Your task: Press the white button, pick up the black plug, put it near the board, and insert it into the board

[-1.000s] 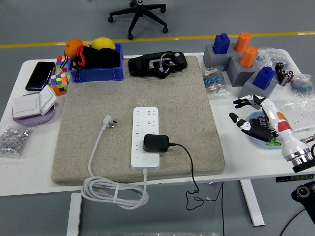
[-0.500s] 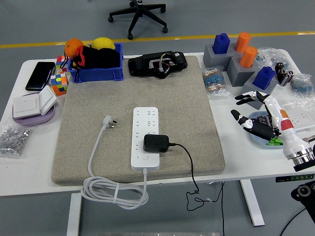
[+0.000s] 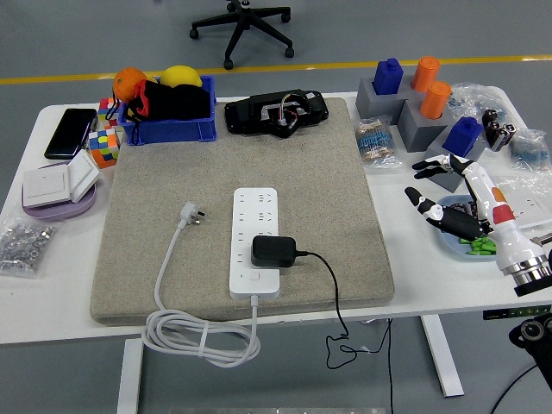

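Already the black plug sits on the white power strip, which lies on the grey felt mat in the middle of the surface, its black cord trailing off the near edge. The strip's white button is at its near end, just below the plug. The right hand hovers well off to the right, above a pale blue dish with green pieces, its fingers loosely spread and holding nothing; the left hand is out of view. Judging by this, the plug looks seated, though whether its pins are fully home cannot be told from above. If the button press is the step in hand, the right hand should travel left across the mat, low but clear of the cord, with one fingertip extended and the others tucked. It should come down straight on the button, avoiding the plug body right beside it. A firm, short push should do, since a sideways shove could slide the strip on the mat.
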Action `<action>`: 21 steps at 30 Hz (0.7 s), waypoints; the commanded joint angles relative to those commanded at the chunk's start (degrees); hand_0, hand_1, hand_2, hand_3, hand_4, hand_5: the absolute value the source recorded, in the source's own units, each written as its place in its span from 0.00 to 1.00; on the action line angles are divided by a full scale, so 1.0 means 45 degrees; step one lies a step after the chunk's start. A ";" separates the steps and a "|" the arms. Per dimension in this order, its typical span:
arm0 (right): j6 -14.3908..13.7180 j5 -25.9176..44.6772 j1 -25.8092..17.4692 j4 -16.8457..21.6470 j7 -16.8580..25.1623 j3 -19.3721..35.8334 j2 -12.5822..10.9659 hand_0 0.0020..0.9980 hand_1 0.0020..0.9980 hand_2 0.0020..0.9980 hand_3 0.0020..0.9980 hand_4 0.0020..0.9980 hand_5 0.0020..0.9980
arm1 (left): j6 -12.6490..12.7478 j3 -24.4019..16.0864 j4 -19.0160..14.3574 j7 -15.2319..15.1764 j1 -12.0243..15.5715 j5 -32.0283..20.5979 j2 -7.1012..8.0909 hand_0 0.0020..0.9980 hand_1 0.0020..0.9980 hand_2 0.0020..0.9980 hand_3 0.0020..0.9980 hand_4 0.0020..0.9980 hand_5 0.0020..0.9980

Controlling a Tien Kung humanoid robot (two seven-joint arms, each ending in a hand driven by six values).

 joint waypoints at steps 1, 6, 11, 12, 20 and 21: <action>0.0007 -0.0009 -0.0013 0.0012 -0.0012 0.0021 0.0002 0.65 0.56 0.52 0.58 0.80 0.53 | 0.0002 0.0023 0.0000 -0.0004 -0.0002 -0.0036 -0.0009 0.47 0.50 0.50 0.59 0.57 0.27; 0.0045 -0.0023 -0.0103 0.0017 -0.0027 0.0139 0.0031 0.65 0.56 0.52 0.58 0.80 0.53 | 0.0023 0.0113 0.0000 -0.0040 -0.0058 -0.0194 -0.0051 0.47 0.50 0.50 0.59 0.57 0.27; 0.0056 -0.0014 -0.0116 0.0041 -0.0014 0.0232 0.0088 0.65 0.56 0.52 0.58 0.80 0.52 | 0.0036 0.0134 0.0000 -0.0065 -0.0075 -0.0253 -0.0073 0.47 0.50 0.50 0.59 0.57 0.27; 0.0061 -0.0020 -0.0124 0.0042 -0.0014 0.0251 0.0100 0.65 0.56 0.52 0.58 0.80 0.52 | 0.0034 0.0122 0.0000 -0.0062 -0.0064 -0.0237 -0.0075 0.47 0.50 0.50 0.59 0.57 0.27; 0.0118 -0.0056 -0.0199 0.0048 -0.0032 0.0370 0.0169 0.65 0.56 0.52 0.58 0.80 0.52 | 0.0022 0.0027 0.0000 -0.0056 0.0059 -0.0097 -0.0083 0.47 0.50 0.50 0.59 0.57 0.27; 0.0122 -0.0054 -0.0213 0.0050 -0.0022 0.0376 0.0166 0.65 0.56 0.52 0.58 0.80 0.52 | 0.0024 -0.0004 0.0000 -0.0052 0.0071 -0.0075 -0.0088 0.47 0.50 0.50 0.59 0.57 0.27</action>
